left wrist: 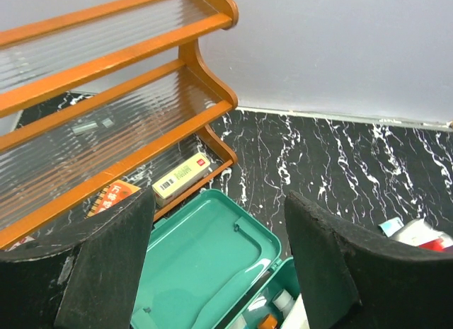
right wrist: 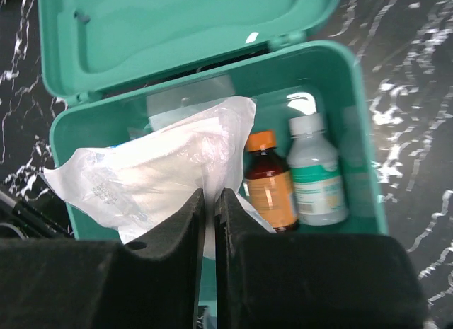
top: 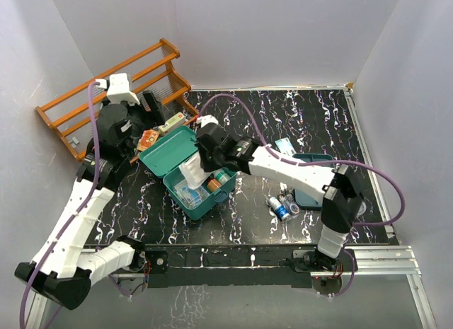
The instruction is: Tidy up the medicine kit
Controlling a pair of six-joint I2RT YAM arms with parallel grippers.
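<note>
Right jaws pinch the white packet (right wrist: 141,177) above the open medicine kit (right wrist: 325,81): lower it flat beside the two bottles (right wrist: 271,191), then release. Left jaws spread, empty.

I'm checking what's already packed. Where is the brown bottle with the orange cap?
Right wrist view: the brown bottle sits inside the open medicine kit, between the white plastic packet on its left and the white bottle on its right.

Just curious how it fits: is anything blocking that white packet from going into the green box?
Nothing visible. The medicine kit has its lid open; the amber bottle and white bottle lie beside the white packet.
</note>
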